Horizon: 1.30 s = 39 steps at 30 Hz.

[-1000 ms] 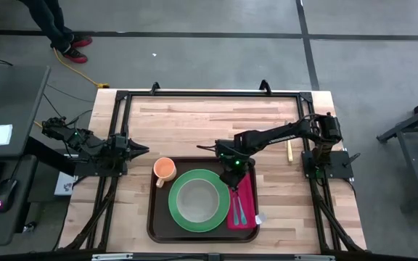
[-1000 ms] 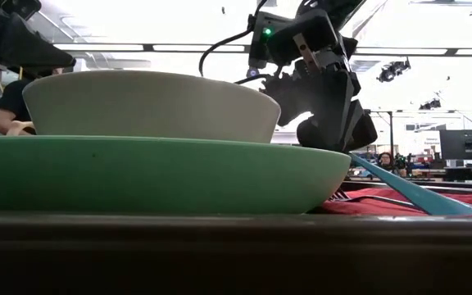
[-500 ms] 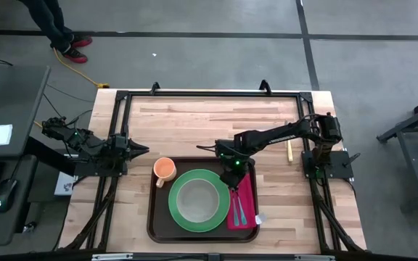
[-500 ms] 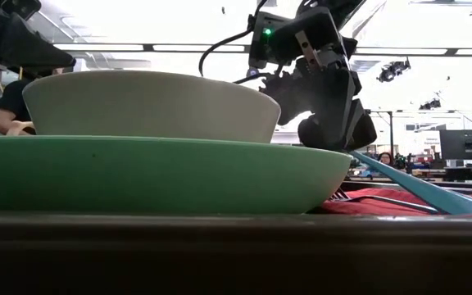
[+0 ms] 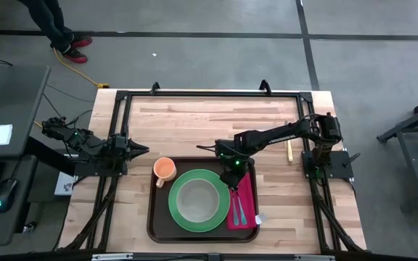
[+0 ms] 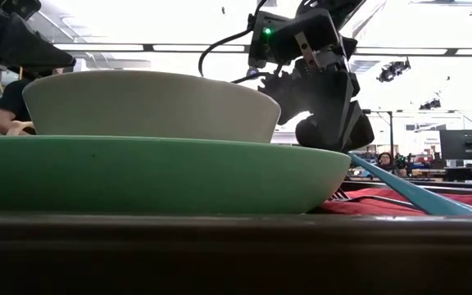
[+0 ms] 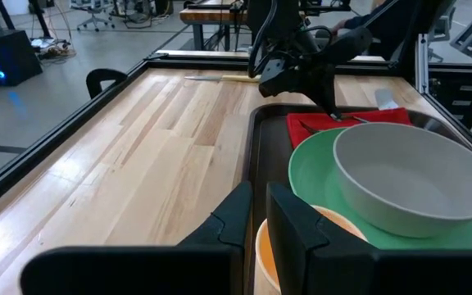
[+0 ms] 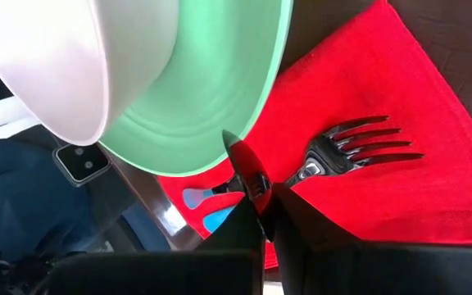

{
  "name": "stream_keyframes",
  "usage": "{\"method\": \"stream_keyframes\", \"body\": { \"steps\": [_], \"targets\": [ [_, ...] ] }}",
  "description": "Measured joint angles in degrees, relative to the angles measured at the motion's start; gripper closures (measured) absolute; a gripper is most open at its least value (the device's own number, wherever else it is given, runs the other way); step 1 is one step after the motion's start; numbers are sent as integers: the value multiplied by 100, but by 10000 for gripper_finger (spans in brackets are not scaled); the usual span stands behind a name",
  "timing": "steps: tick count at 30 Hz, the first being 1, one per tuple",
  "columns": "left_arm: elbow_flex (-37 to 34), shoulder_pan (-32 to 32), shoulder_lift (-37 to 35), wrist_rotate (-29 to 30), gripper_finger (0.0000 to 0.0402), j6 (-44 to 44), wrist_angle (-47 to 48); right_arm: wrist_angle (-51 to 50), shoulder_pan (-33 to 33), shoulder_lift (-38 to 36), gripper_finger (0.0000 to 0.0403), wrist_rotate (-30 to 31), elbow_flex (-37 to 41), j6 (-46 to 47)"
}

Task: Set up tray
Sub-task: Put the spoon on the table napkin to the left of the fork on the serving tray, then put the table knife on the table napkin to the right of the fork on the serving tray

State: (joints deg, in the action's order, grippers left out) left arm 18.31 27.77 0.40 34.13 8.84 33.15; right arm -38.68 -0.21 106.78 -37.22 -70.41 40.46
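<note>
We see the right pincer (image 5: 234,176) pressed shut over the red napkin (image 5: 242,203), its tips half hiding the fork (image 8: 347,147); the tray (image 5: 154,225) lies on the desk (image 5: 194,123); the left pincer (image 5: 142,150) waits beside it, nearly shut, holding nothing.

Bright, even overhead light.
My low view blows out at ceiling strips; near tray rim (image 6: 220,246) sits dark, blurred.
</note>
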Motion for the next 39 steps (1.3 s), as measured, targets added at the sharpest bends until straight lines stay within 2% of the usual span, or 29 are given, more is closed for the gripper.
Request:
{"method": "stream_keyframes", "body": {
  "steps": [15,29,39],
  "targets": [
    [0,0,0,0,332,-107,2,-24,0,0,401,150,-2,5],
    [0,0,-2,-2,332,-107,2,-24,0,0,349,128,-2,59],
    [0,0,-1,-2,332,-107,2,-26,-15,0,347,122,-2,46]
  ]
}}
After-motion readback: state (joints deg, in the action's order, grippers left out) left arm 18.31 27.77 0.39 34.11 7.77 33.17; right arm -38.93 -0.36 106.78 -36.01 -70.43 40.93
